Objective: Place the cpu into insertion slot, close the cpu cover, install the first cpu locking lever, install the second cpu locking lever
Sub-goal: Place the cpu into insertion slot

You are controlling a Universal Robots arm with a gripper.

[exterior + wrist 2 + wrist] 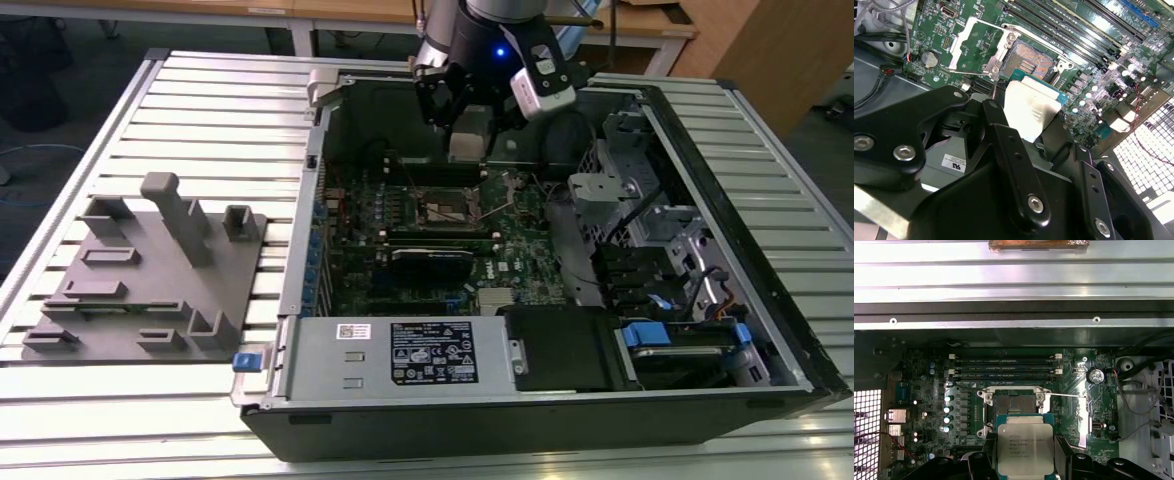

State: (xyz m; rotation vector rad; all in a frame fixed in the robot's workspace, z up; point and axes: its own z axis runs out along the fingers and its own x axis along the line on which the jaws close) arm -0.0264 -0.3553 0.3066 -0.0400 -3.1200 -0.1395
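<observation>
In both wrist views my gripper (1024,462) (1030,131) is shut on the cpu (1023,446) (1030,107), a flat silver-grey square chip pinched at two opposite edges. The cpu hangs above the green board, just beside the insertion slot (1014,407) (1029,61), whose dark centre lies bare. The cpu cover (974,45) (1082,420), a silvery window frame, is swung open away from the slot. In the exterior view the gripper (467,148) hovers inside the open computer case, a little behind the insertion slot (447,207). Thin wire levers stand raised beside the slot.
Long black memory slots (1004,367) run beside the socket. A black card (434,262) lies across the board. A power supply box (400,352) and drive cage (667,250) crowd the case. A grey fixture (147,270) sits on the slatted table at the exterior view's left.
</observation>
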